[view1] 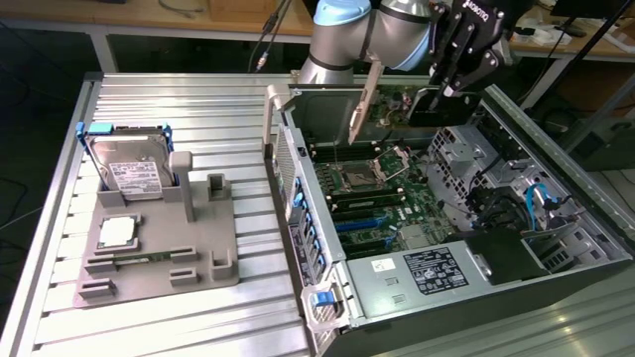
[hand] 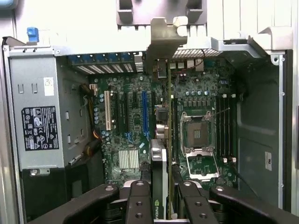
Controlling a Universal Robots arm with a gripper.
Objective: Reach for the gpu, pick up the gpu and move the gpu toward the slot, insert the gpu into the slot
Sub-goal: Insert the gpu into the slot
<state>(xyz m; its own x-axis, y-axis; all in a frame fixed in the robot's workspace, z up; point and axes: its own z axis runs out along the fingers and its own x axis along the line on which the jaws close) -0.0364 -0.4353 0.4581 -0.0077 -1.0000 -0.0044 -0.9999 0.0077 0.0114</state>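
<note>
Pinching the picked-up gpu (hand: 159, 158), the gripper (hand: 162, 196) hovers toward one o'clock of the blue slot (view1: 355, 222) in the exterior view; insertion outstanding.

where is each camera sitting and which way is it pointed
Exterior view: off the arm, high up, looking down over the table into the open computer case; the arm reaches in from the far side.
Wrist view: on the wrist, looking along the fingers into the case at the motherboard; the fingers grip the gpu, seen edge-on.
Shared: both show the gpu, motherboard and case.
</note>
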